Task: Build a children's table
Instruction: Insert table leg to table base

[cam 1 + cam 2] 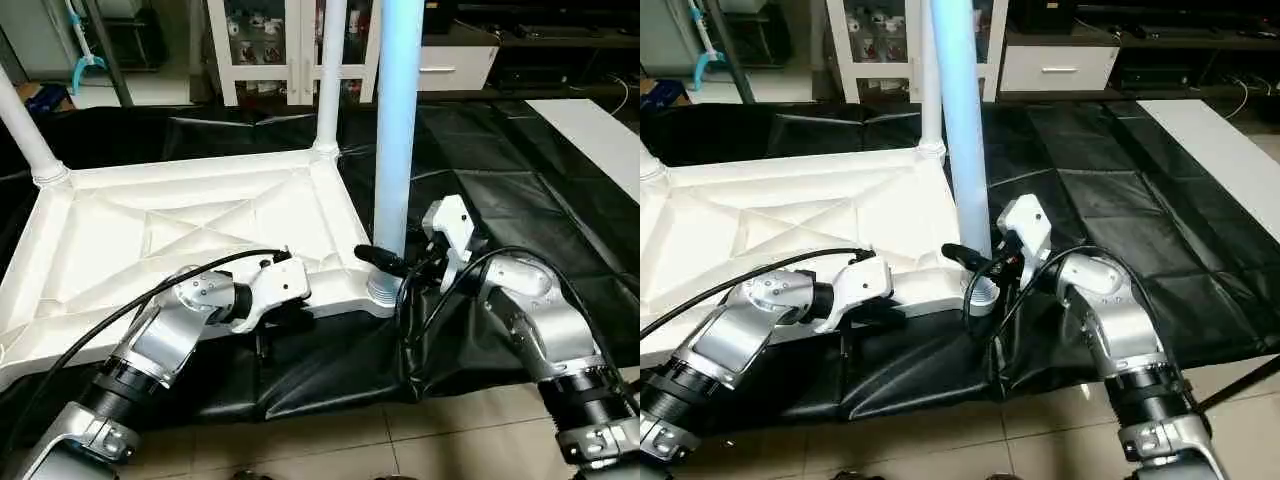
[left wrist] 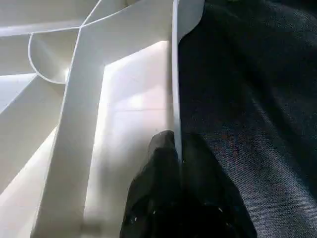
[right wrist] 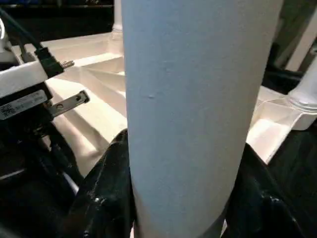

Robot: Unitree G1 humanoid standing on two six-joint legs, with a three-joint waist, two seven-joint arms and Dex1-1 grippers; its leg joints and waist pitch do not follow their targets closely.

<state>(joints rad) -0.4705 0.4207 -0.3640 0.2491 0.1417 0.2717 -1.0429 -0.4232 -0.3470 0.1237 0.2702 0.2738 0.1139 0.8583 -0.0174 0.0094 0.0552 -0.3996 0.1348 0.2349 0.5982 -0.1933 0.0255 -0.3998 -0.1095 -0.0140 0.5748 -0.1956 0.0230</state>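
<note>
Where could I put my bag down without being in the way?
The black sheet right of the near leg lies bare up to the white board. It is crowded at the tabletop's near edge, where both arms work.

I read even, bright indoor light from above on the head views: the table top (image 1: 180, 215) is near blown-out white, and the nearest upright leg (image 1: 398, 120) carries a bluish cast. The black sheet (image 1: 1120, 190) shows soft sheen on its creases. In my wrist views the close fingers (image 2: 163, 198) blur dark.
</note>
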